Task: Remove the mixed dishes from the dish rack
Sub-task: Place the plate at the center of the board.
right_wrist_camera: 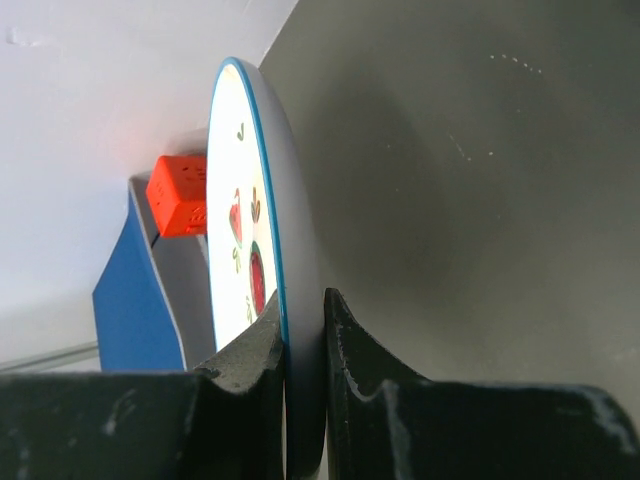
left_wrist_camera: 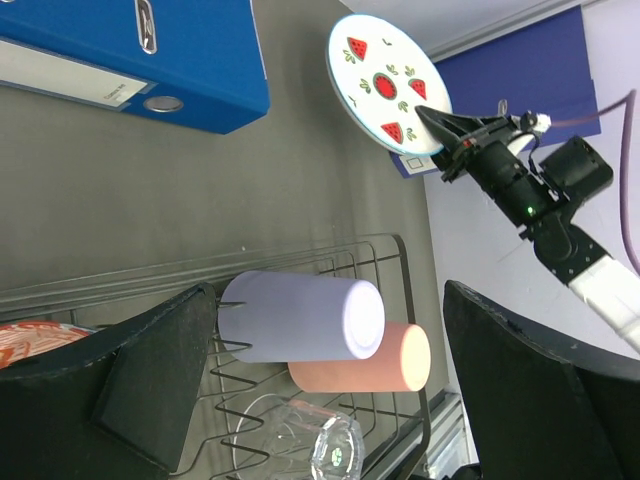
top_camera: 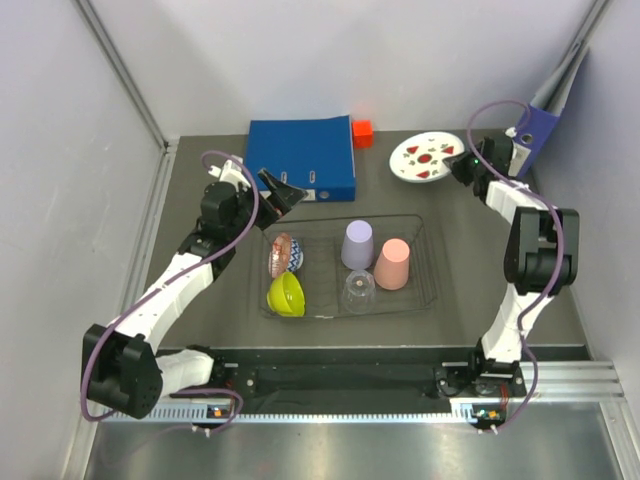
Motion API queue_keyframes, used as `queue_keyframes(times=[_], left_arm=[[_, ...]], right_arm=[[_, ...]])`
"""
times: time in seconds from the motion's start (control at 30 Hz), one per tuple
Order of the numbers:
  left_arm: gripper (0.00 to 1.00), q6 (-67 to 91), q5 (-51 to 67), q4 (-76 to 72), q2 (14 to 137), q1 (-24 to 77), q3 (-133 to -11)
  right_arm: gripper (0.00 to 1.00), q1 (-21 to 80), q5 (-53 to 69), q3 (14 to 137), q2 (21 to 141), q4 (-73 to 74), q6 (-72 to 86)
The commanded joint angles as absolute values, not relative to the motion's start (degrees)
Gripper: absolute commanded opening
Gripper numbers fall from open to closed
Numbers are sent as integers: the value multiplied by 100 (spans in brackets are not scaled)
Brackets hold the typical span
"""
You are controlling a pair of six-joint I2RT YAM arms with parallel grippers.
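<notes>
The white round plate with red marks [top_camera: 425, 160] is held tilted well above the table at the back right, outside the rack. My right gripper [top_camera: 462, 165] is shut on its right rim [right_wrist_camera: 240, 250], fingers [right_wrist_camera: 255, 340] on both faces. The dark wire dish rack [top_camera: 340, 220] holds the lilac cup [top_camera: 357, 244], salmon-pink cup [top_camera: 393, 264], clear tumbler [top_camera: 359, 291], lime-yellow bowl [top_camera: 286, 294] and patterned bowl [top_camera: 284, 253]. My left gripper [top_camera: 285, 195] is open and empty above the rack's back left corner. Its view faces the lilac cup [left_wrist_camera: 300, 318], salmon cup [left_wrist_camera: 365, 365] and tumbler [left_wrist_camera: 300, 440].
The blue binder [top_camera: 302, 160] lies at the back, just behind the rack. A small orange-red cube [top_camera: 362, 131] sits at its right corner. A purple-blue folder [top_camera: 545, 125] leans on the right wall. Grey walls close in on both sides.
</notes>
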State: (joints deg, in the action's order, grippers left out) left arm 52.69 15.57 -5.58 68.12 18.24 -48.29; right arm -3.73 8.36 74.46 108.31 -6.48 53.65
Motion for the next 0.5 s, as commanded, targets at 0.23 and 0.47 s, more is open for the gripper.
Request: queue_keyframes(times=[0.23,0.47], left_arm=[[99,4983,1520,-650,6847,1802,-4781],[99,5001,1591,-694,6917,1802,-4737]], right_arm=[[0,-176,914,8332,11610,-545,5080],[0,-62,958,8402,11812,-343,4940]])
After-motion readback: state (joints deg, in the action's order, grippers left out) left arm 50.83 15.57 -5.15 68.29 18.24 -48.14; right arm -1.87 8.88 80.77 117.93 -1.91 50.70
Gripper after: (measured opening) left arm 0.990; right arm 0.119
